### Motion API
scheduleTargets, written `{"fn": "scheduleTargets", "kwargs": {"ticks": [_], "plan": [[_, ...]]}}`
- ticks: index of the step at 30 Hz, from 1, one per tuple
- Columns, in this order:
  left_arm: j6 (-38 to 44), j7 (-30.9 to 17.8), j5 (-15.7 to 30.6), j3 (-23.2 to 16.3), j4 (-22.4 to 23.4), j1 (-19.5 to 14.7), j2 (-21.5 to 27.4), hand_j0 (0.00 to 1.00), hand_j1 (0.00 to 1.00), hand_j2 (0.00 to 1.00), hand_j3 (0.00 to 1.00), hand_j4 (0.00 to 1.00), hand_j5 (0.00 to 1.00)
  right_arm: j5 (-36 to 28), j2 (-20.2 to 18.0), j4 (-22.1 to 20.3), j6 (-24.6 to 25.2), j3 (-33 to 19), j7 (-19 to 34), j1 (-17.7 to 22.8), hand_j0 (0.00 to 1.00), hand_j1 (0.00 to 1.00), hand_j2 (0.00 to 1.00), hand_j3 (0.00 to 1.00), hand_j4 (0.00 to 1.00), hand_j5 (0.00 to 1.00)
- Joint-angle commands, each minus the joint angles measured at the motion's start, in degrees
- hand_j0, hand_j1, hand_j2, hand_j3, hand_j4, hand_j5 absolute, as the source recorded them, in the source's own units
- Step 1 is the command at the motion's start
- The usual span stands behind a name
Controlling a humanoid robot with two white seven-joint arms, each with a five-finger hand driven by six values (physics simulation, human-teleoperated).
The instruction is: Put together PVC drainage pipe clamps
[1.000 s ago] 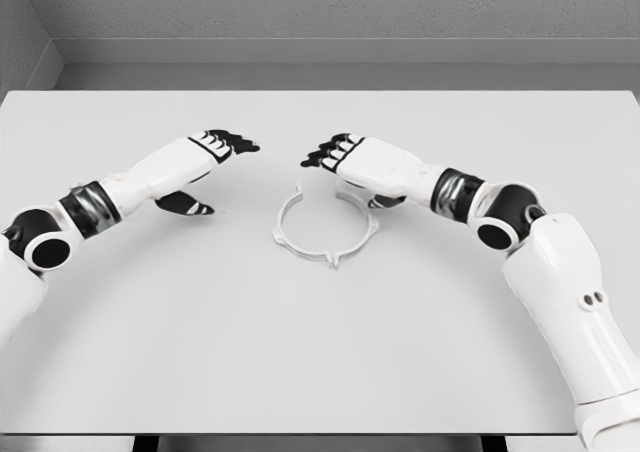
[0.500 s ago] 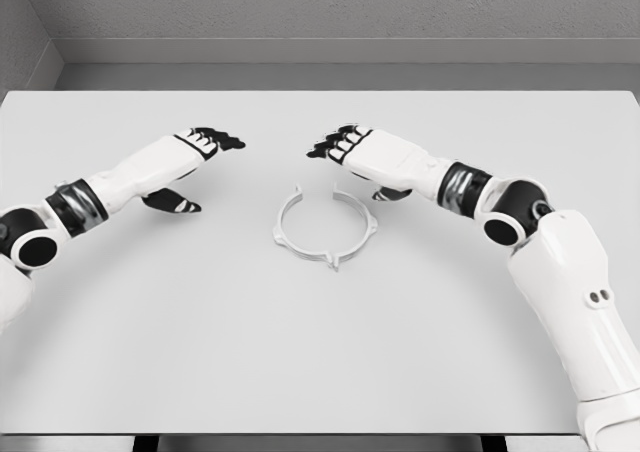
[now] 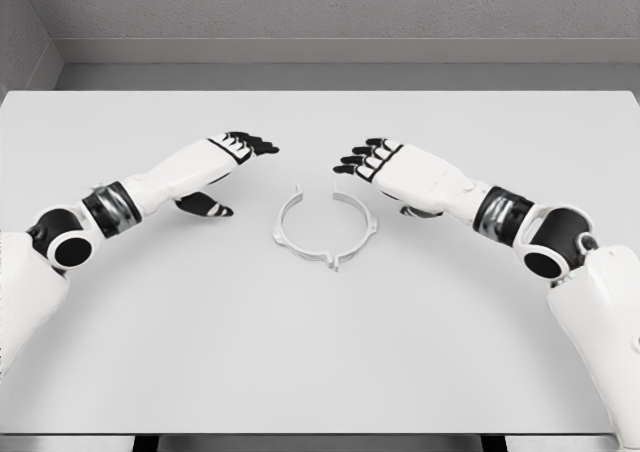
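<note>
A pale grey table (image 3: 320, 352) fills nearly the whole head view, its far edge meeting a grey wall (image 3: 320, 7) along the twelve o'clock side.

The right arm (image 3: 560, 272) enters from five o'clock and reaches toward the middle of the table. The left arm (image 3: 90, 222) enters from eight o'clock and reaches inward likewise.

The right hand (image 3: 405, 172) hangs above the table at about one o'clock from the clamp, palm down, its dark fingers (image 3: 362, 156) loosely extended and close together, holding nothing. The left hand (image 3: 215, 167) sits at about ten o'clock from the clamp, fingers (image 3: 252, 144) stretched out and relaxed, thumb (image 3: 205, 206) hanging apart below the palm; it also holds nothing.

The white pipe clamp (image 3: 326, 226) lies flat on the table at the centre of the picture, between the two hands and touched by neither. It is a thin ring with a gap at its twelve o'clock point and small tabs around its rim, one pointing toward six o'clock.
</note>
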Motion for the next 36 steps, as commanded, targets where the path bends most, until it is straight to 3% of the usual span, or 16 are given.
{"fn": "scheduleTargets", "kwargs": {"ticks": [1,3,5,7,14,16,21,36], "plan": [[0.06,0.03,0.29,-0.43,0.11,0.00,-0.70,1.00,1.00,1.00,1.00,1.00,1.00,-0.41,-1.14,-1.12,0.12,-0.10,-0.08,0.00,1.00,1.00,1.00,1.00,1.00,1.00],[0.06,0.03,0.20,-0.70,0.99,0.00,-1.05,1.00,1.00,1.00,1.00,1.00,1.00,-0.50,-1.23,-2.00,0.12,-4.13,0.01,1.67,1.00,1.00,1.00,1.00,1.00,1.00],[0.06,0.03,0.20,-0.78,1.34,0.00,-1.75,1.00,1.00,1.00,1.00,1.00,1.00,-0.50,-1.40,-7.27,0.12,-10.46,0.36,4.92,1.00,1.00,1.00,1.00,1.00,1.00],[0.06,0.03,0.03,-0.87,1.43,0.00,-2.19,1.00,1.00,1.00,1.00,1.00,1.00,-0.50,-2.02,-9.47,0.12,-14.59,0.36,6.42,1.00,1.00,1.00,1.00,1.00,1.00],[0.06,-0.06,-0.15,-1.14,1.43,-0.35,-2.98,1.00,1.00,1.00,1.00,1.00,1.00,-4.63,-4.13,-11.23,0.12,-24.52,0.28,13.27,1.00,1.00,1.00,1.00,1.00,1.00],[0.06,-0.14,-0.15,-1.22,1.43,-0.35,-3.33,1.00,1.00,1.00,1.00,1.00,1.00,-4.63,-5.27,-10.97,0.12,-26.90,0.28,13.45,1.00,1.00,1.00,1.00,1.00,1.00],[0.06,-0.14,-0.33,-1.84,1.52,-0.70,-4.39,1.00,1.00,1.00,1.00,1.00,1.00,-4.98,-9.76,-10.62,0.12,-28.84,0.01,14.94,1.00,1.00,1.00,1.00,1.00,1.00],[0.06,-0.23,-0.33,-2.45,1.61,-0.97,-5.62,1.00,1.00,1.00,1.00,1.00,1.00,-4.98,-9.32,-10.35,0.12,-28.84,0.19,15.47,1.00,1.00,1.00,1.00,1.00,1.00]]}}
